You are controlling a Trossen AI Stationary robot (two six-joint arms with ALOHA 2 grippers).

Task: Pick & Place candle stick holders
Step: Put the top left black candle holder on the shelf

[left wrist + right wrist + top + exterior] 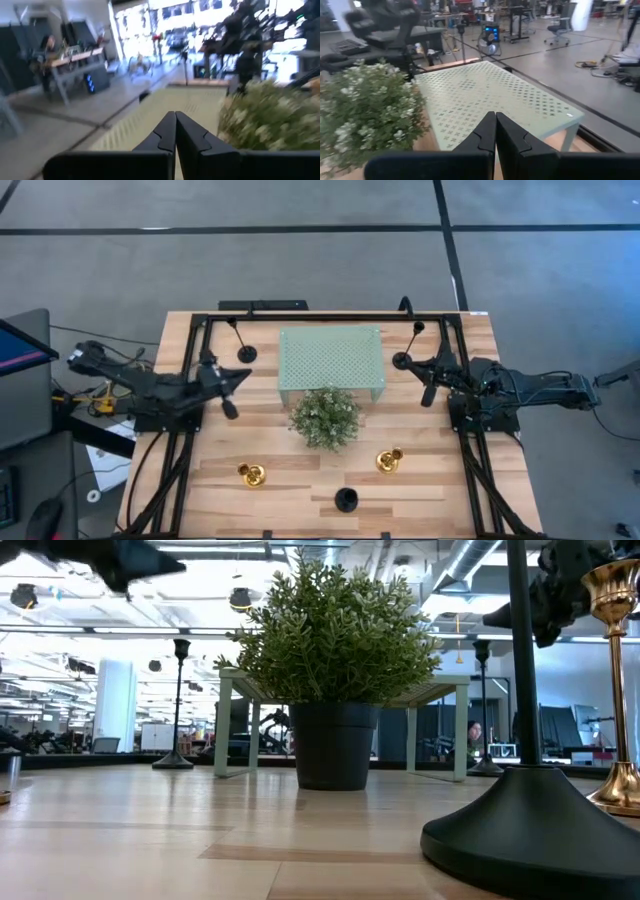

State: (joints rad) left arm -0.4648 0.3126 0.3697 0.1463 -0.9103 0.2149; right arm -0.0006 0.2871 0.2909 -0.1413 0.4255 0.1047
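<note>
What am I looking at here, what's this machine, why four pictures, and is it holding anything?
It is a robot with two dark arms at a wooden table. One picture looks straight down, one looks level across the tabletop, and two come from cameras on the arms' wrists. The left gripper and the right gripper are both shut and hold nothing; in each wrist view the two fingers meet. On the table stand a potted plant, a pale green perforated stand behind it, two gold candle holders, and three black candle holders: one at the front, one at the back left, one at the back right.
</note>
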